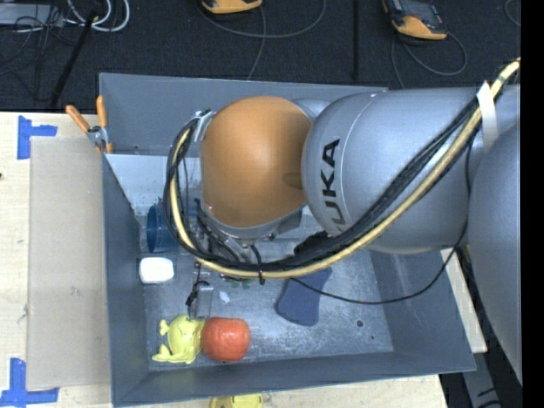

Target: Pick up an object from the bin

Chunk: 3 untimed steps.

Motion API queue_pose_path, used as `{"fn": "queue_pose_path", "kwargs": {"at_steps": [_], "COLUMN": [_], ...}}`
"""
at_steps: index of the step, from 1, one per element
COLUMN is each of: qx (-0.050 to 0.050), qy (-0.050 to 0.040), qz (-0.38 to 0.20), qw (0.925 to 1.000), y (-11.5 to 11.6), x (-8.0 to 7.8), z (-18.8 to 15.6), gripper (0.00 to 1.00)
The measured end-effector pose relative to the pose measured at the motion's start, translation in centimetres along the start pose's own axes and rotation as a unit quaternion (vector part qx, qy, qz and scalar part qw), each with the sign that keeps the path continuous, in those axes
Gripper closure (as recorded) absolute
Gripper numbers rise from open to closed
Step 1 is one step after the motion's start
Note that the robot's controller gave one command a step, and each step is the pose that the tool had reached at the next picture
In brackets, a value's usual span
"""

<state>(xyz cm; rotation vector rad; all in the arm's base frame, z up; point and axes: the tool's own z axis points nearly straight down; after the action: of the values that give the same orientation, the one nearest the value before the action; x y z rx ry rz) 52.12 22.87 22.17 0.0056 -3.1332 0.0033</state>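
Against the left wall of the bin [121, 330] stands a blue, rounded thing [157, 228], partly tucked under the robot's cables [176, 195]. Just toward the near wall from it, a small white block [156, 269] lies flat on the floor. In the near left corner sits a yellow toy [178, 340], touching a red ball [225, 338] on its right.

The claw [201, 297] hangs low between these things, beneath the orange cover [251, 160] on the wrist. The white block is just beside it on the left, and the yellow toy and red ball are just beside it on the near side. The cover and cables hide most of the claw, so I cannot tell whether it is open or closed, and nothing can be seen held in it.

Right of the claw, a dark blue flat piece [299, 303] lies on the floor near the middle, its long axis running from the back toward the near wall. Beyond it the floor is bare out to the right wall, with the grey arm [391, 177] passing above.

The toy and ball look like the likeliest pick, since they lie closest, toward the near wall from the claw. That pair is close to the left and near walls, so there is little room on those sides, and the two touching each other may make a clean grip on one awkward. The open room is to the right and upward.
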Motion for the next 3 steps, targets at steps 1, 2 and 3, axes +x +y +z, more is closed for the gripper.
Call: {"fn": "queue_pose_path", "kwargs": {"at_steps": [1,2,3], "qx": [-0.001,-0.002,-0.001], "qy": [-0.0038,-0.0064,-0.0055], "qz": [0.002,0.003,-0.034], "qw": [1.0,1.0,0.9994], "y": [-0.1,-1.2,-1.8], "x": [-0.2,0.9,0.7], "z": [-0.5,4.4,10.5], "gripper": [0.0,0.0,0.0]}}
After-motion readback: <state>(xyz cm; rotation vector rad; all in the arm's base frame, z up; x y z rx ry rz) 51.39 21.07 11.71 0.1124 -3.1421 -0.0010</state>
